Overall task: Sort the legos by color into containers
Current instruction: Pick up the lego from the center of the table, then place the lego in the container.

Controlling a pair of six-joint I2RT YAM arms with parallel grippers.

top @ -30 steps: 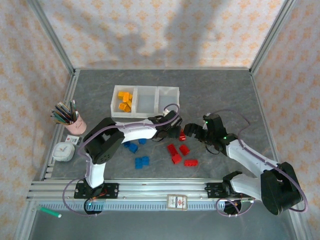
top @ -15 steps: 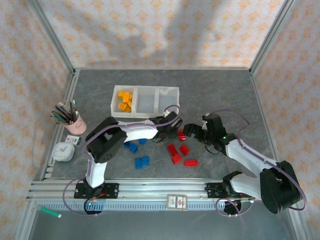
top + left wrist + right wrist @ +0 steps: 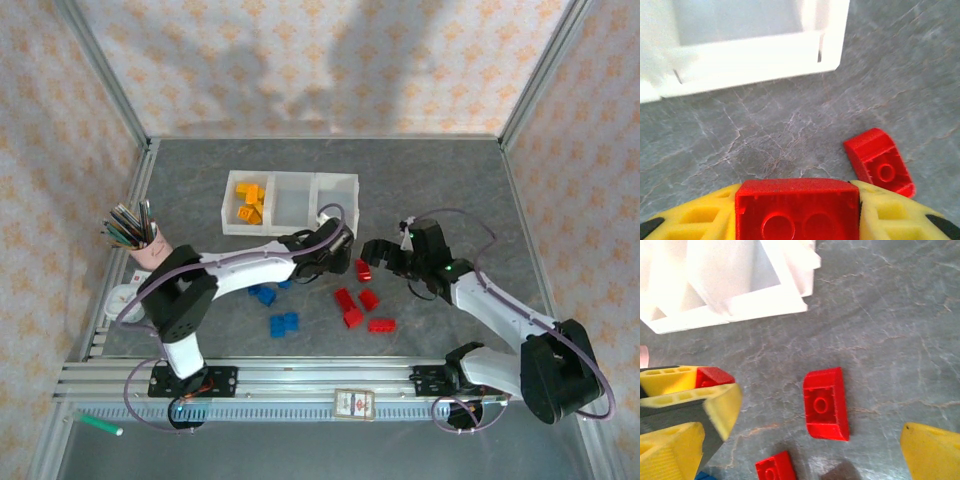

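The left gripper (image 3: 337,258) pinches a red brick (image 3: 797,205) low over the table (image 3: 440,180), so the pick looks made. The next move calls for a lift and a carry farther back, over the bins (image 3: 290,231) to an empty compartment, since yellow bricks (image 3: 248,202) hold the left one. That arm stretches low to the right, while the right gripper (image 3: 382,257) hangs spread wide over a loose brick (image 3: 826,402).
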